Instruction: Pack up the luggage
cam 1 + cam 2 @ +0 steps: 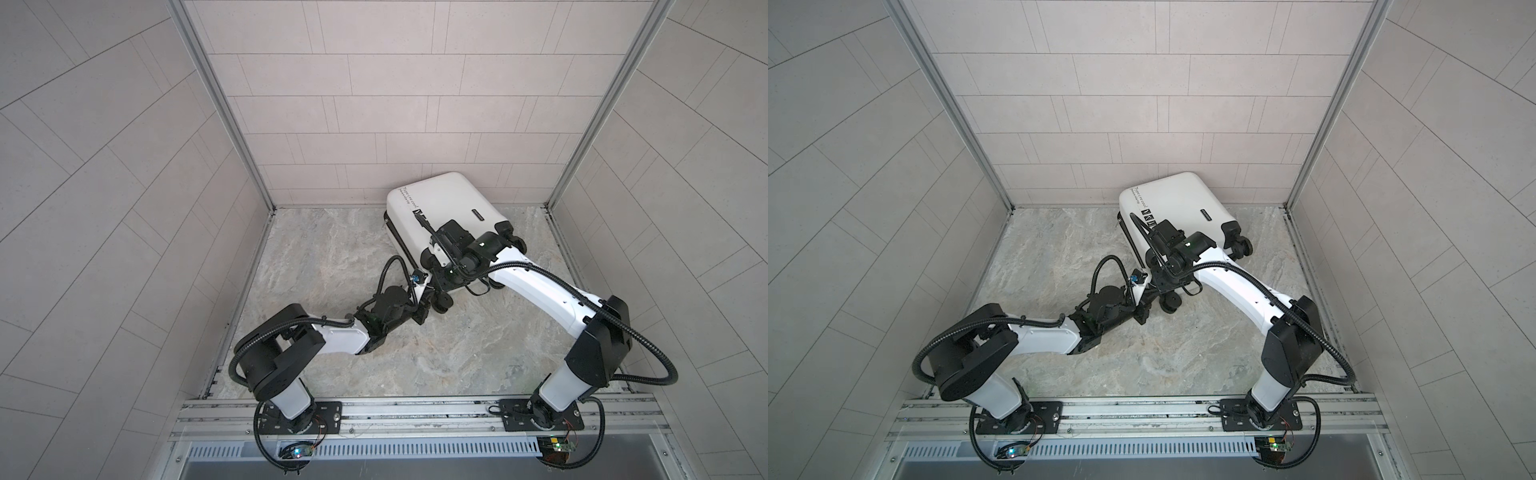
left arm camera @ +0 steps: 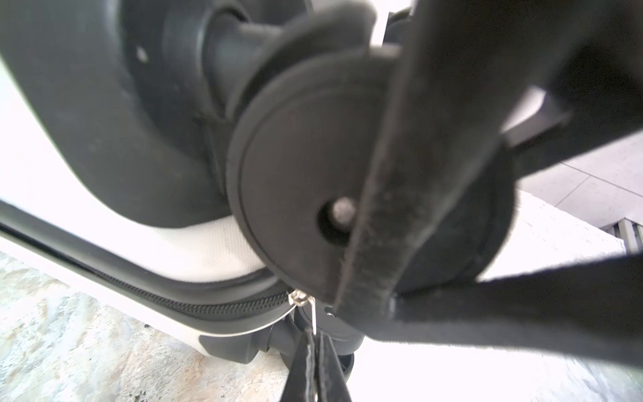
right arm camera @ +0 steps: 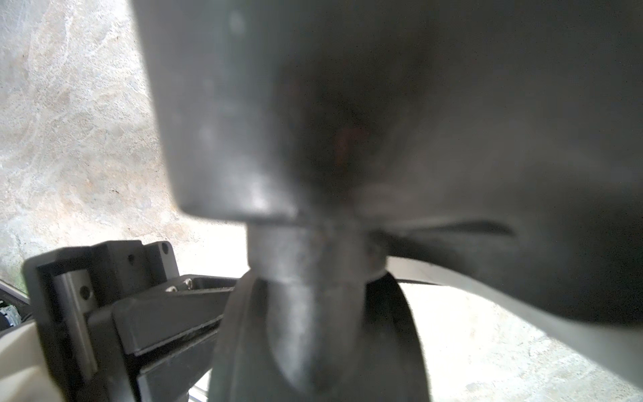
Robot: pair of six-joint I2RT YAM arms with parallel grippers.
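The luggage (image 1: 440, 208) (image 1: 1177, 203) lies flat with its lid down by the back wall, a white shell with a black zipper band. In the left wrist view my left gripper (image 2: 316, 337) is shut on the silver zipper pull (image 2: 314, 315) at the corner beside the wheels. My right gripper (image 1: 446, 283) (image 1: 1165, 281) reaches down at that same corner. Its padded fingers (image 2: 389, 209) are closed across a black spinner wheel (image 2: 295, 191) of the upper shell. That wheel (image 3: 400, 330) fills the right wrist view, very blurred. The left gripper (image 1: 432, 287) (image 1: 1145, 286) sits just left of it.
The marble-patterned floor (image 1: 415, 353) is boxed in by tiled walls (image 1: 374, 104) at the back and both sides. A lower wheel (image 1: 442, 304) rests on the floor by both grippers. The metal rail (image 1: 415, 411) with the arm bases runs along the front.
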